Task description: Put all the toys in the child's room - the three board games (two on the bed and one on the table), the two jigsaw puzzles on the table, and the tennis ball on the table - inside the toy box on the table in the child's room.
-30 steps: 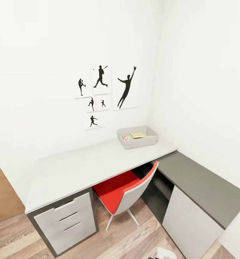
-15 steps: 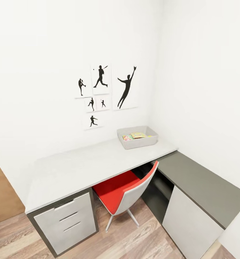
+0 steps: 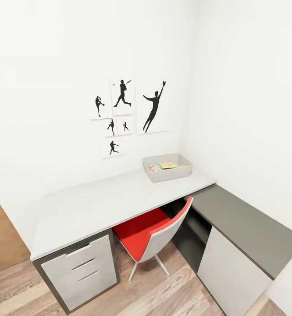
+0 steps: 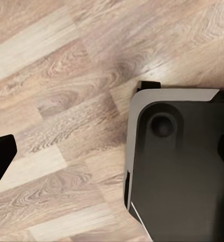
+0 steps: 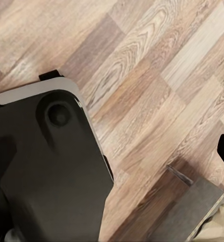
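Nearest you: red-and-white swivel chair [image 3: 151, 239] tucked under the long L-shaped light-grey table [image 3: 102, 204]. At its far end by the wall, the shallow light-grey toy box [image 3: 167, 167] holds colourful toys [image 3: 163, 166]. State of both jaws: cannot tell.

Toys [image 3: 163, 166] in toy box [image 3: 167, 167] too small to identify (wall hides most); table [image 3: 251, 224] cut off right.

Light-grey toy box [image 3: 167, 173], red-and-white chair [image 3: 152, 235], black silhouette pictures [image 3: 128, 109], brown wood-plank floor [image 4: 61, 101].
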{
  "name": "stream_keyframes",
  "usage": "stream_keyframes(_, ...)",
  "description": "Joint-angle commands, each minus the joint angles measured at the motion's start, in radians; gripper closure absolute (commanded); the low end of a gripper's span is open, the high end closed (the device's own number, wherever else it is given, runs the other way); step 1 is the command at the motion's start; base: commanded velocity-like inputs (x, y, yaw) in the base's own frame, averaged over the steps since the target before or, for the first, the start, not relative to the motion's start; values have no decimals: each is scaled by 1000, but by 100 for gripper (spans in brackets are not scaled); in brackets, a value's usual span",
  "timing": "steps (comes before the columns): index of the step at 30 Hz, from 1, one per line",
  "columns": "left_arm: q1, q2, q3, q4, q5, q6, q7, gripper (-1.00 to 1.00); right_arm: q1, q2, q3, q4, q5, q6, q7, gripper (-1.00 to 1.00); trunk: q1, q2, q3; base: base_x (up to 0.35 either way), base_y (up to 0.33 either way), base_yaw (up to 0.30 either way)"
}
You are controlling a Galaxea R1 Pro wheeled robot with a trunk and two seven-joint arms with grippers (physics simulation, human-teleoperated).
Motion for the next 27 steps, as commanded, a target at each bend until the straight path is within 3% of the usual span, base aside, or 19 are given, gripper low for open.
stream_keyframes(1, 0, 0, -9, -4, 5, 0, 6, -100, -1, 0, 8, 0, -10, -5, -2, -100, 1, -2, -2, 0, 0, 0)
stream_keyframes(7, 0, -12, -8, -6, 7, -1, 4, -100, 1, -1, 7, 0, -10, -6, -2, -100, 1, -2, -2, 0, 0, 0)
stream_keyframes(15, 0, -20, -5, -7, 13, 2, 5, -100, 1, -31, 10, 0, -14, -5, -2, -100, 1, -2, -2, 0, 0, 0)
stream_keyframes(27, 4, -24, -8, -4, 6, 0, 5, -100, 1, -33, 10, 0, -10, -6, -2, -100, 1, -2, -2, 0, 0, 0)
